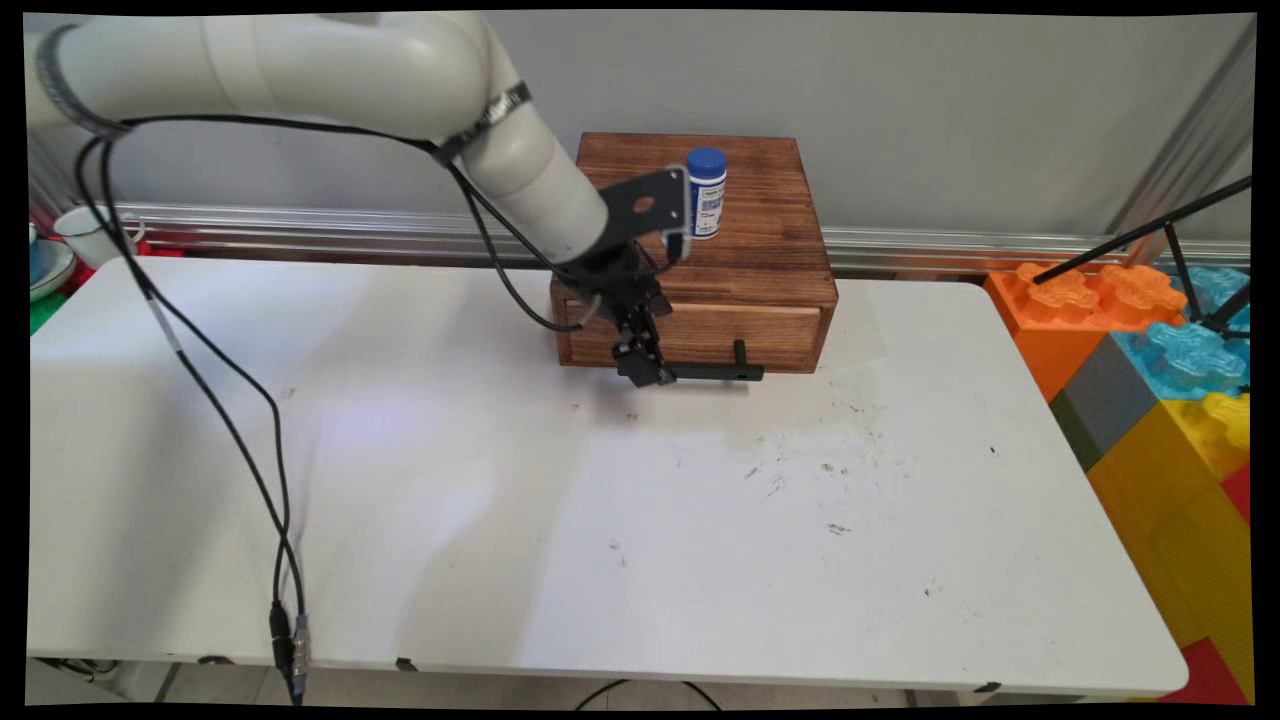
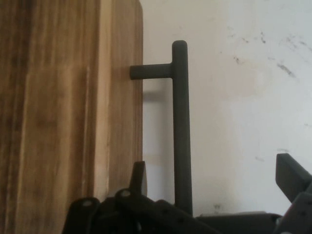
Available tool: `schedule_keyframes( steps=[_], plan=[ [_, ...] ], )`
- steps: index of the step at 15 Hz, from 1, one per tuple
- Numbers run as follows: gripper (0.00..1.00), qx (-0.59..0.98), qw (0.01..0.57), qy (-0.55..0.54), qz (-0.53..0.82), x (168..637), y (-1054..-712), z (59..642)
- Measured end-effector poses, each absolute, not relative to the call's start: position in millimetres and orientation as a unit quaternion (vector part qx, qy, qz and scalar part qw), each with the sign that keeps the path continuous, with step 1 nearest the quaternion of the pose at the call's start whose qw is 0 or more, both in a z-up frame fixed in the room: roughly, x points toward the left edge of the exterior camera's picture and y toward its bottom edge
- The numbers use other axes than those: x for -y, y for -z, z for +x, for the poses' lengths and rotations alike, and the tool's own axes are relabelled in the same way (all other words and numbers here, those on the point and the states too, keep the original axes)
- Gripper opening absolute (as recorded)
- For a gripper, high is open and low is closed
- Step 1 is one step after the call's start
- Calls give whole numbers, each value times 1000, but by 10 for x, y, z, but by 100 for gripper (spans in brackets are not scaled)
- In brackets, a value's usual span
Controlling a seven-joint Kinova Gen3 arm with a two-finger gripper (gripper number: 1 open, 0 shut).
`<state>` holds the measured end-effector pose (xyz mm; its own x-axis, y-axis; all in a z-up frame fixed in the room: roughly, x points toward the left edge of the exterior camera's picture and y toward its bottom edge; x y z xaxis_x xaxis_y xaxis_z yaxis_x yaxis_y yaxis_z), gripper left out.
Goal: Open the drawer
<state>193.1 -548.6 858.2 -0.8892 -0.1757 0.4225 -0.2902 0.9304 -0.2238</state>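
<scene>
A brown wooden box [image 1: 765, 245] stands at the back of the white table [image 1: 600, 530], its drawer front [image 1: 745, 335] closed flush. A black bar handle [image 1: 715, 372] runs along the drawer front. My black gripper [image 1: 645, 365] is down at the handle's left end. In the hand view the gripper [image 2: 213, 168] is open and straddles the handle bar [image 2: 181, 126]: one finger [image 2: 139, 176] sits between the bar and the drawer front [image 2: 117, 97], the other finger [image 2: 291, 174] is well off on the table side. A white bottle with a blue cap [image 1: 706, 192] stands upright on top of the box.
Large orange, blue and yellow toy bricks [image 1: 1150, 360] are stacked beyond the table's right end, with a black tripod leg [image 1: 1140, 235] over them. A white cup [image 1: 92, 235] sits off the far left corner. The arm's black cable [image 1: 235, 420] hangs over the table's left part.
</scene>
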Motion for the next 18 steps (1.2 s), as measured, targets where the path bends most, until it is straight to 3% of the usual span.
schedule_keyframes(
  steps=[18],
  plan=[
    [100, 967, 179, -125, 133, 5724, -7844, 1474]
  ],
)
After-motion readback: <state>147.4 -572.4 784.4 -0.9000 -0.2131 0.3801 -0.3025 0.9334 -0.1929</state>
